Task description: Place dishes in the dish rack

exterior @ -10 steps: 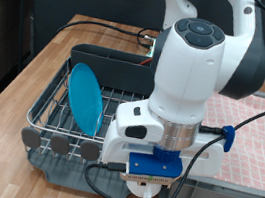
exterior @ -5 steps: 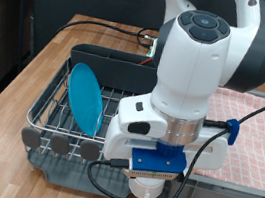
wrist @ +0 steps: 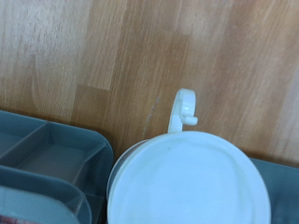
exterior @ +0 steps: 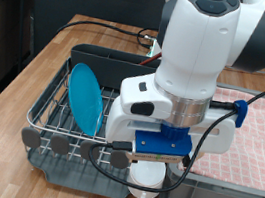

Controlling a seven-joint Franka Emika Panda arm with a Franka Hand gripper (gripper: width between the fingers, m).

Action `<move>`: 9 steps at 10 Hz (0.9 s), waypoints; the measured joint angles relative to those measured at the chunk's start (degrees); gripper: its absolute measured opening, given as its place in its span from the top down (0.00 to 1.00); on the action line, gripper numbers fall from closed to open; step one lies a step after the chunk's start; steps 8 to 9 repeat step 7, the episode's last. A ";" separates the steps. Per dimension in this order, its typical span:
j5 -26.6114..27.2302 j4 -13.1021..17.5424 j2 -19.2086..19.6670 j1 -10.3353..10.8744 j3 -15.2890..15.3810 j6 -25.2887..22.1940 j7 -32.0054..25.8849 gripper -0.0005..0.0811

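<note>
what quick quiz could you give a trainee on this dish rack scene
1. True or false: the light-blue plate stands on edge in the dish rack.
2. What lies closest below the gripper? A) wooden spoon B) white mug C) fork
3. Fill in: in the wrist view, the handle of the white mug shows against the ___ table.
Key: 1 true; 2 B; 3 wooden

Desk (wrist: 140, 56): light wood with visible grain, low sheen. Mug (wrist: 187, 182): smooth white, matt. Dish rack (exterior: 60, 108): shiny metal wire on dark grey matt plastic tray (wrist: 42, 163). Plate (exterior: 84, 97): smooth, slightly glossy light-blue. Crate lining (exterior: 258, 139): pink checked cloth.
</note>
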 joint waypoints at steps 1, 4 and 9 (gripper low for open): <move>-0.74 -0.06 -0.90 0.15 -0.07 -0.04 0.00 0.01; -2.91 -0.17 -4.08 0.93 -0.42 -2.51 0.16 0.01; -5.34 -0.16 -6.85 1.91 -0.75 -5.24 1.53 0.01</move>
